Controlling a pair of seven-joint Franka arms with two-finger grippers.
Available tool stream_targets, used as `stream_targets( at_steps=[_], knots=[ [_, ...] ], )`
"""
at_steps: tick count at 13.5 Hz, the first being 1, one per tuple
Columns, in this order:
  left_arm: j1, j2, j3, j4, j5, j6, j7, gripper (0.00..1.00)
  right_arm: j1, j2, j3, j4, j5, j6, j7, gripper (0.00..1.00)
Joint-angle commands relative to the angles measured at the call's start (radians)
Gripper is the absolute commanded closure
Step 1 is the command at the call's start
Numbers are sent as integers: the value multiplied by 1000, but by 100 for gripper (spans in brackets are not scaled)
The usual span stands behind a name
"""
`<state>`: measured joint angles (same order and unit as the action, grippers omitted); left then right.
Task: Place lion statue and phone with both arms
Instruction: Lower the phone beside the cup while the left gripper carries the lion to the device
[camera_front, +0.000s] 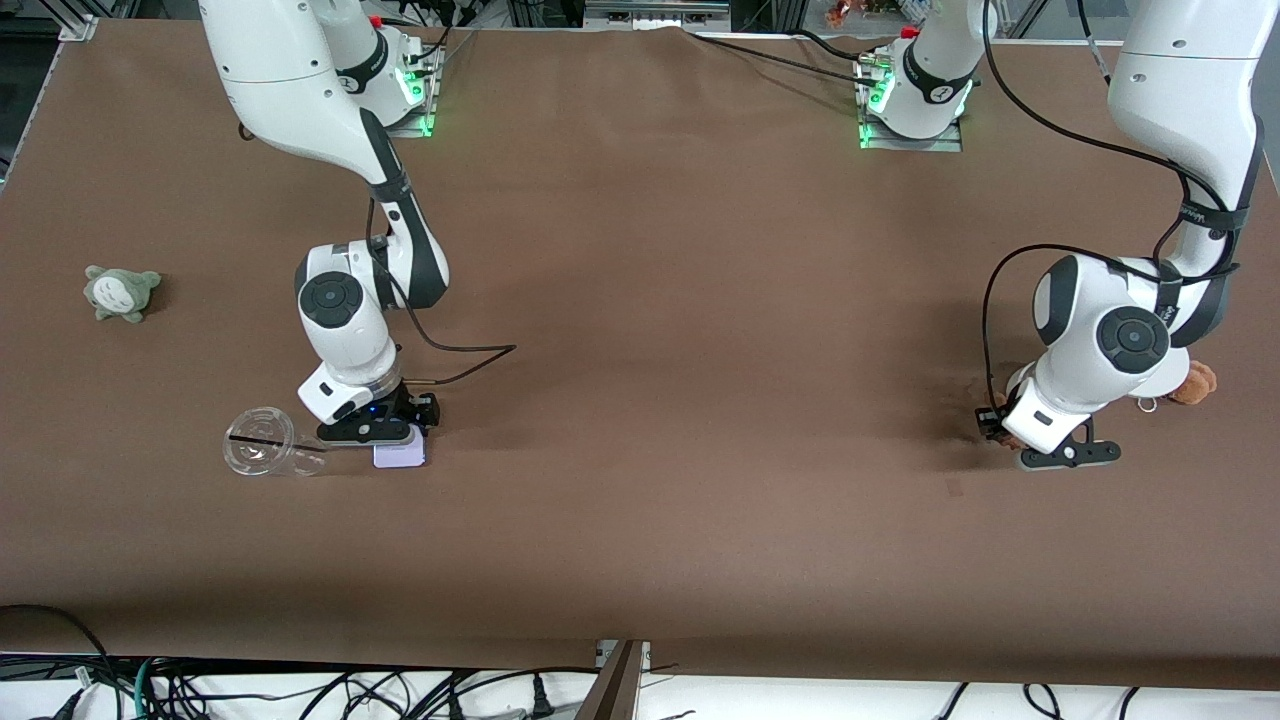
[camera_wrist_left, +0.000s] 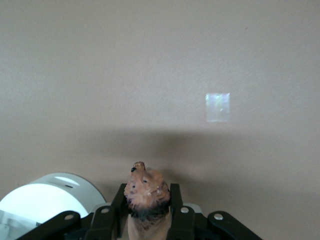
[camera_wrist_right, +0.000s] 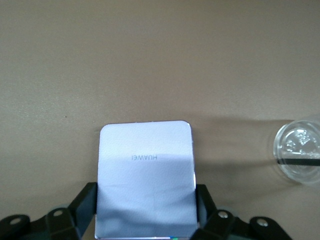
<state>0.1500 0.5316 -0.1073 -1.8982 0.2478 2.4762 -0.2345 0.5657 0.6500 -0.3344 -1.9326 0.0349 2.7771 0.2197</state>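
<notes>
The lion statue (camera_wrist_left: 146, 190), orange-brown with a dark mane, is clamped between the fingers (camera_wrist_left: 175, 202) of my left gripper (camera_wrist_left: 146, 202). In the front view the left gripper (camera_front: 1062, 453) is low over the table at the left arm's end, and its hand hides most of the statue. The phone (camera_wrist_right: 145, 172), a pale lavender slab, is gripped by its sides in my right gripper (camera_wrist_right: 145, 205). In the front view the right gripper (camera_front: 385, 436) holds the phone (camera_front: 400, 453) low at the table surface toward the right arm's end.
A clear plastic cup (camera_front: 265, 455) lies on its side right beside the phone, also seen in the right wrist view (camera_wrist_right: 299, 156). A grey-green plush (camera_front: 120, 292) sits farther off. A tan-orange plush (camera_front: 1196, 382) and a white round stand (camera_wrist_left: 50, 196) are close by the left gripper.
</notes>
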Motion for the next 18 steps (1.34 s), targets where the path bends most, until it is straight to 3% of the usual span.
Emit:
stream_targets(
  at_steps=[1, 4, 8, 9, 10, 11, 13, 16, 18],
  knots=[
    [25, -58, -28, -79, 13, 20, 3, 100, -13, -6, 17, -28, 20, 16, -8, 21],
    [33, -74, -28, -134, 13, 75, 7, 100, -43, -6, 66, -29, 80, 16, -10, 19],
    [43, -74, -28, -168, 19, 133, 10, 100, -52, -6, 69, -29, 83, 15, -10, 19],
    [43, -73, -28, -165, 19, 133, 9, 95, -53, -6, 69, -31, 85, 12, -11, 19],
    [43, -71, -28, -162, 19, 133, 6, 42, -53, -7, 69, -31, 85, 7, -13, 19],
    [43, -73, -26, -156, 19, 132, 9, 2, -53, -10, 71, -29, 85, -7, -16, 19],
    [43, -81, -28, -125, 18, 115, 3, 0, -52, -15, 78, -29, 85, -22, -17, 18],
    [34, -108, -44, -70, 11, -18, -5, 0, -52, -15, 81, -29, 85, -25, -42, 4],
    [34, -117, -66, -32, 8, -89, -19, 0, -52, -16, 81, -28, 85, -25, -59, 1]
  ],
)
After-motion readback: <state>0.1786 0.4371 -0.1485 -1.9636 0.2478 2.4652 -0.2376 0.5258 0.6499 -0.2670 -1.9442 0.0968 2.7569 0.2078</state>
